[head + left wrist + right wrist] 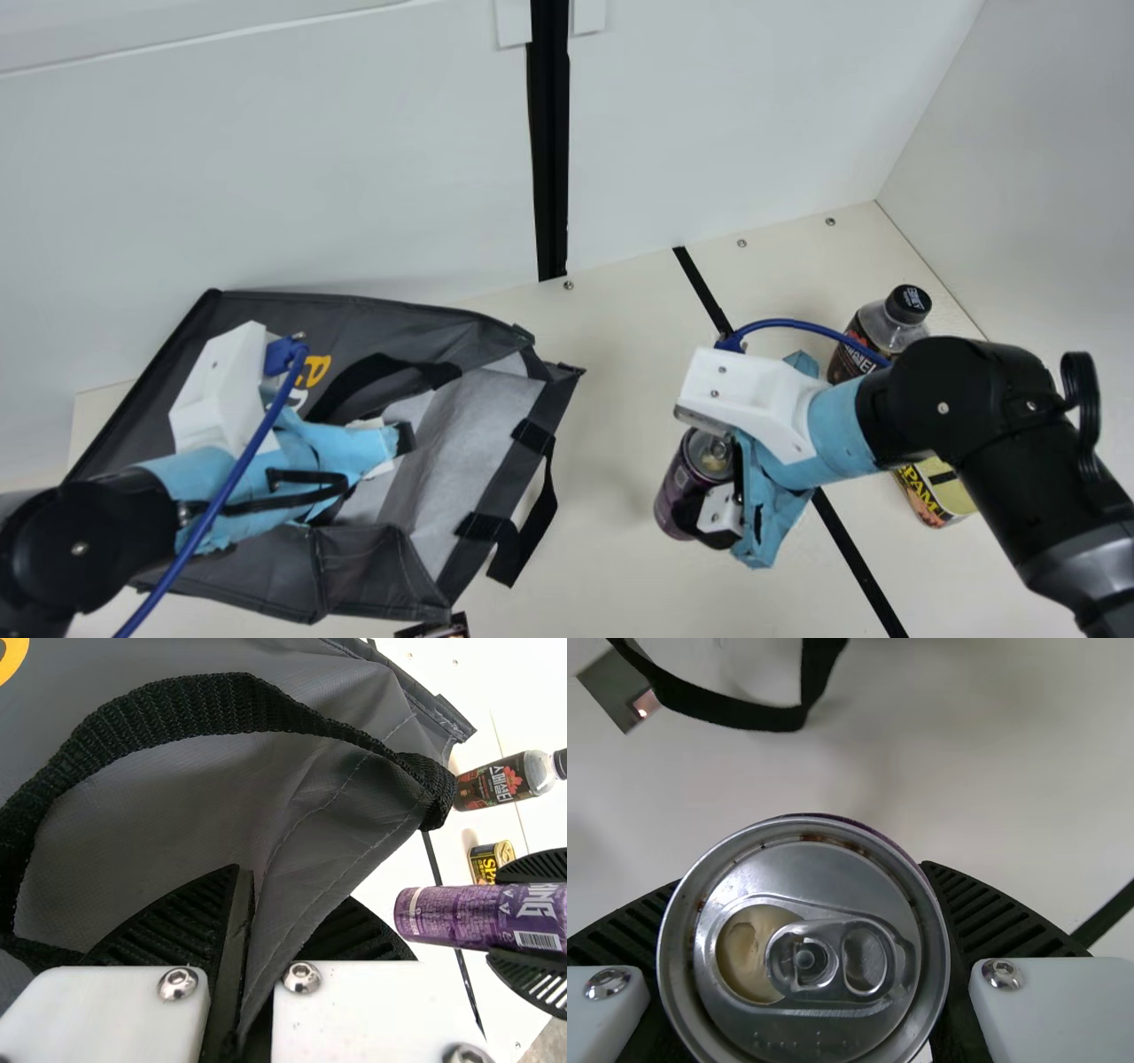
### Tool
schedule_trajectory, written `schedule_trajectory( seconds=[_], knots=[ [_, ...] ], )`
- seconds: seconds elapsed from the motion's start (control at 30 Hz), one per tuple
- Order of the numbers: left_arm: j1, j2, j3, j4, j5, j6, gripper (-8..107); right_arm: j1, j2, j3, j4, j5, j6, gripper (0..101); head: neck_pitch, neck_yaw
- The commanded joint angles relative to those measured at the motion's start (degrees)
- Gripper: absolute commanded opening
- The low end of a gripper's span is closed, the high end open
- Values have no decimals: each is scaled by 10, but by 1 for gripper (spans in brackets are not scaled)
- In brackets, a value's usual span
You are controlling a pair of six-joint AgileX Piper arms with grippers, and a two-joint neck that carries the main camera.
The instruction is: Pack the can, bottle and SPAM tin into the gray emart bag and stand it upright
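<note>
The gray bag [257, 567] lies on its side at the left, its pale-lined mouth facing right. My left gripper [403, 439] is at the upper edge of the mouth; in the left wrist view my left gripper [257, 939] is shut on the bag's fabric [337, 797]. My right gripper [735, 496] holds the purple can [680, 487] right of the bag; in the right wrist view my right gripper [804, 939] has its fingers on both sides of the can [833, 850]. The bottle [873, 332] stands behind the right arm, and the SPAM tin [935, 496] is partly hidden beneath it.
A black strap handle [536, 523] hangs from the bag's mouth toward the can. A small dark object [438, 629] lies at the near edge below the bag. White walls [354, 177] rise behind and at the right of the table [611, 354].
</note>
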State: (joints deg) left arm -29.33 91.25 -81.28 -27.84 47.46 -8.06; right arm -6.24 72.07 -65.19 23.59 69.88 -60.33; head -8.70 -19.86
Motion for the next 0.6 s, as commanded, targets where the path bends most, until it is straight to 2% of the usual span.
schedule_trajectory(
  seconds=[0.0,0.57],
  knots=[
    [0,0,0,0,0,0,-8,3,-5,-3,20,0,3,0,-13,-1],
    [0,0,0,0,0,0,-8,19,-35,-29,177,0,29,0,-13,-1]
  ],
)
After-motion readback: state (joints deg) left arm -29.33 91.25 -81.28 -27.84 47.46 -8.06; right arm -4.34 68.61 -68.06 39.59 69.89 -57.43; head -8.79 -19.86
